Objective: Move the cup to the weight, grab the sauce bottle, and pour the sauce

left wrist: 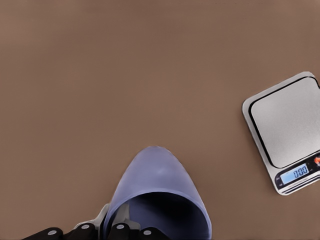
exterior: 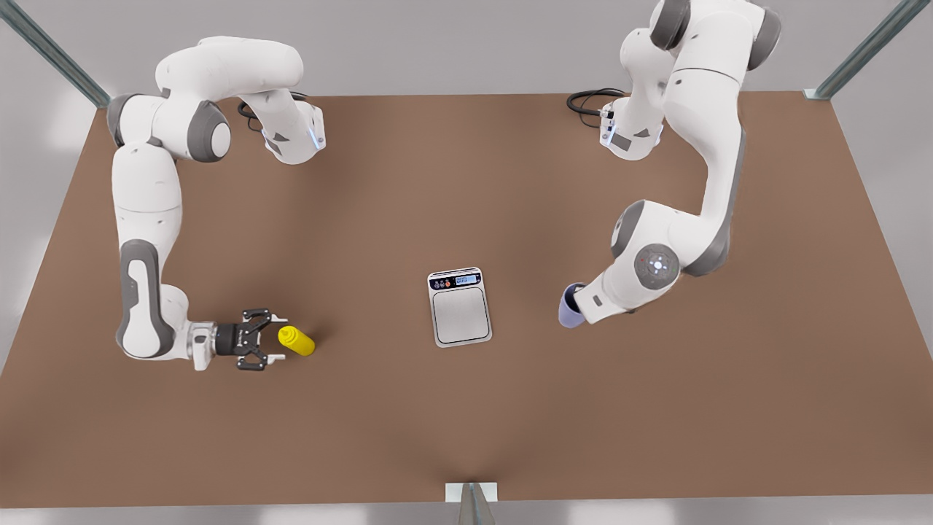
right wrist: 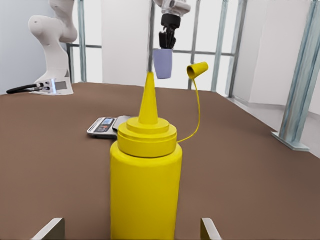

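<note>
Brown bench [exterior: 466,423]: cup [exterior: 568,306] aloft right of the weight [exterior: 460,306], sauce bottle [exterior: 297,340] upright at left.
Left hand [left wrist: 107,231] clamps the cup's rim and might drop it off-platform; right hand [exterior: 271,340], fingers apart beside the bottle, could topple it.

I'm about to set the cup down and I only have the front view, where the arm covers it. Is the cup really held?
Observer: Yes. The right wrist view shows the left tool pinching the cup by its rim, hanging clear above the table.
Operator: Is the weight zeroed? I can't read it from here.
Observer: The left wrist view shows the weight with its display reading zeros and its platform bare.
Operator: And the sauce bottle's nozzle?
Observer: Uncapped. The sauce bottle stands upright between the fingers of the open right tool, and its cap is off, on a tether beside the nozzle.
</note>
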`<state>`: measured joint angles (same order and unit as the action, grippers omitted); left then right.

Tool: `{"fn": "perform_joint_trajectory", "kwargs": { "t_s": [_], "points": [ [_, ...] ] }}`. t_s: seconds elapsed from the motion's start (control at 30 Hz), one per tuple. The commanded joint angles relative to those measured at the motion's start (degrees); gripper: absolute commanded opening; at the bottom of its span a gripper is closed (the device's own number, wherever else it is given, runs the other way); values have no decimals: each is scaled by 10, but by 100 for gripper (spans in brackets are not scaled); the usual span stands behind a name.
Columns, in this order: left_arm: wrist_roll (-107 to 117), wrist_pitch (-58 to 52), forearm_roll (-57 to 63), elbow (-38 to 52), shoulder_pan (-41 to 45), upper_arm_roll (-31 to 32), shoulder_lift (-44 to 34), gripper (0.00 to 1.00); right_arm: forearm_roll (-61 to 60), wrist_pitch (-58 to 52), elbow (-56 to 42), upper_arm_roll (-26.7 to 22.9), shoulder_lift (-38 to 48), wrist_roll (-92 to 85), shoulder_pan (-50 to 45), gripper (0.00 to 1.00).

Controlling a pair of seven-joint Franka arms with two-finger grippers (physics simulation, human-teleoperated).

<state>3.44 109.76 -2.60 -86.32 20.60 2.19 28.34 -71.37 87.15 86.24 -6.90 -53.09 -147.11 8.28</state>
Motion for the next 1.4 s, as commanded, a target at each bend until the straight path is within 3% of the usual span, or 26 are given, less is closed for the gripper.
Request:
{"fn": "perform_joint_trajectory", "kwargs": {
  "t_s": [0.0,0.03,0.1,0.3,0.63,0.87,0.9,0.93,0.97,1.03,1.1,1.23,1.3,1.37],
  "points": [
    [332,-104,6,97,29,1,63,21,-4,-7,0,4,0,-143,-1,100],
    [350,-105,6,105,41,1,69,21,-5,-7,0,6,0,-142,-2,100],
    [452,-141,3,217,57,26,133,21,-15,-5,0,11,-3,-140,-3,100],
    [540,-135,-19,283,89,58,191,21,-23,-2,-2,12,-4,-136,-7,100],
    [549,5,-19,285,115,63,242,21,-49,8,-6,18,-12,-124,-18,100],
    [561,14,-17,281,130,62,259,21,-57,12,-8,18,-17,-125,-24,100],
    [561,14,-15,281,131,62,262,36,-57,12,-8,18,-17,-125,-24,100],
    [561,14,-14,281,131,62,262,63,-57,12,-8,18,-17,-125,-24,100],
    [560,13,-12,281,131,62,263,100,-57,12,-8,17,-17,-125,-24,98],
    [562,5,-5,281,131,62,262,100,-58,12,-8,17,-19,-125,-24,82],
    [564,-17,-6,281,129,62,254,100,-60,12,-9,17,-21,-126,-24,74],
    [564,-124,-5,285,122,61,204,100,-60,13,-10,18,-21,-125,-24,69],
    [549,-257,4,307,64,60,93,100,-62,13,-10,18,-21,-126,-24,68],
    [251,-402,116,305,-15,60,47,100,-62,13,-10,18,-21,-125,-24,68]
  ]
}}
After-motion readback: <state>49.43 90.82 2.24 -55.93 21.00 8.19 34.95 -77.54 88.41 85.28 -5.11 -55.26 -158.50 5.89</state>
